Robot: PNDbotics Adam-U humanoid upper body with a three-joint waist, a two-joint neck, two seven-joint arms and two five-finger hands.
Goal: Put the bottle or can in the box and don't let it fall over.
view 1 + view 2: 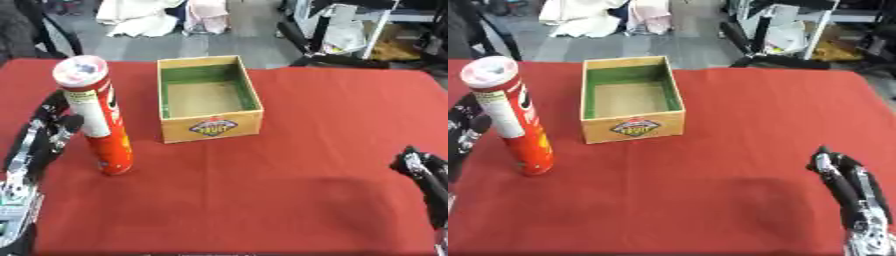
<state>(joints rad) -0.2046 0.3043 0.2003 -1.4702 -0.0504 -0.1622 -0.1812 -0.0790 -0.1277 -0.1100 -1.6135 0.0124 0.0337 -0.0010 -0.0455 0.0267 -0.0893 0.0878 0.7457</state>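
Upright on the red-covered bench (306,150) stands a tall red can (98,117) with a pale lid and a white label strip down its side, leaning slightly, near the left edge. Just beside it, on its left, the left robot hand (48,131) comes up from the lower left corner; its dark fingers reach to the can's upper half, but whether they curl round it or only touch it cannot be told. To the right of the can, close but apart from it, sits an open wooden box (211,127) with green inner walls and a badge on its front face. The right robot hand (843,179) rests near the lower right corner, fingers up and relaxed, holding nothing, well apart from box and can
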